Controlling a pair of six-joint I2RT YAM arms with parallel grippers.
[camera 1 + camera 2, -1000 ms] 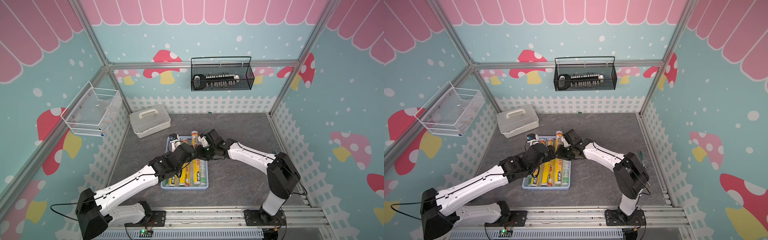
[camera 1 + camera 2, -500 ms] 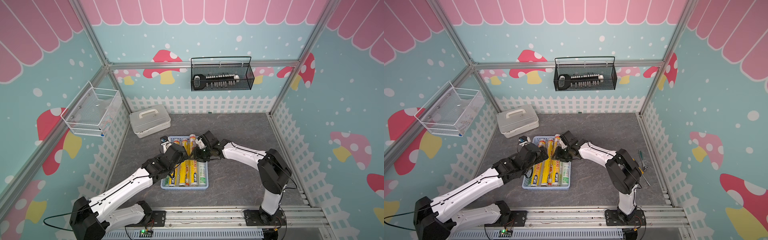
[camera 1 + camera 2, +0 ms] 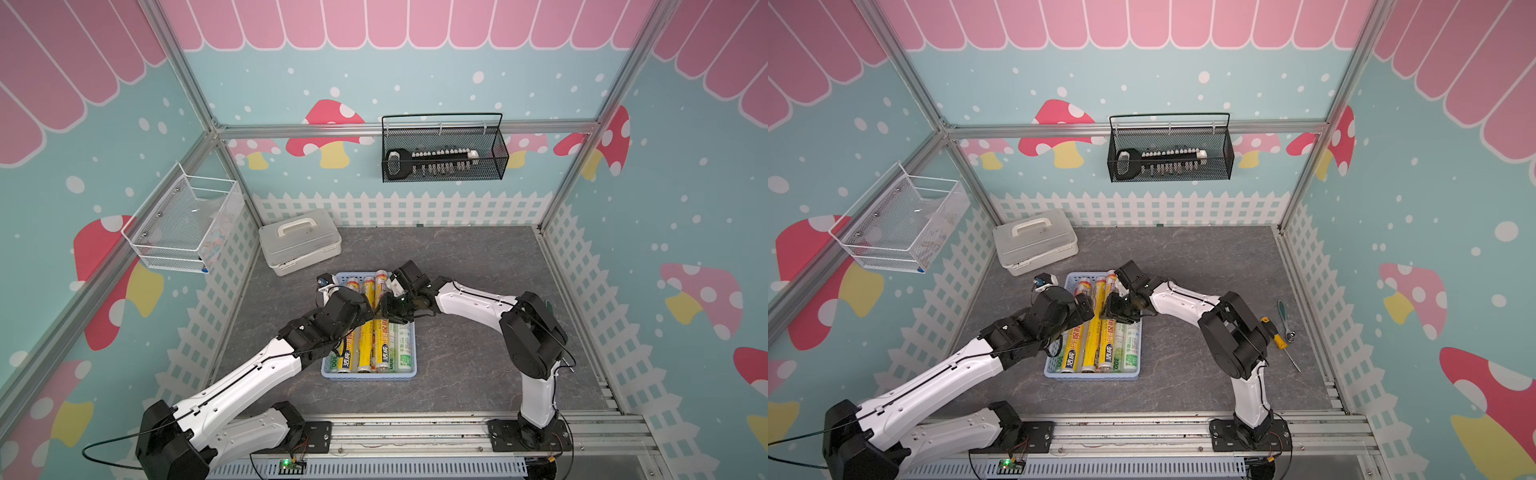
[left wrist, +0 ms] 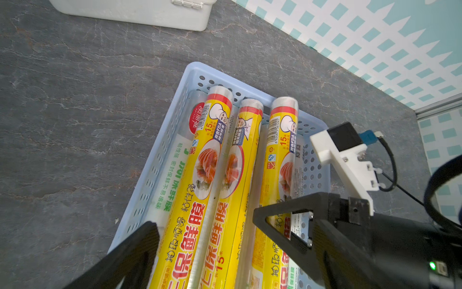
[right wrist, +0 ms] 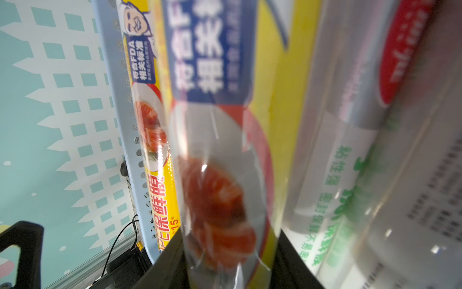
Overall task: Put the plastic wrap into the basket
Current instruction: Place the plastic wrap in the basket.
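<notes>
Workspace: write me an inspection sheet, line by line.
Surface: grey stone-look tabletop, no spills seen.
Job's things: plastic wrap rolls lying side by side in the blue basket.
Clutter: white lidded box, screwdriver and ratchet on the tabletop.
Grippers: left gripper open over the rolls; right gripper opening around a yellow roll over the basket.
Cables: black cable looping off the right arm's camera mount.
Surroundings: black wire basket and white wire basket hung on the walls.

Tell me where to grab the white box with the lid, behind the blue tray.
Take the white box by the handle on its lid, coming down from above with jaws across the bar. The body looks too wide for the jaws, and the handle sits centred, so it should lift level.
</notes>
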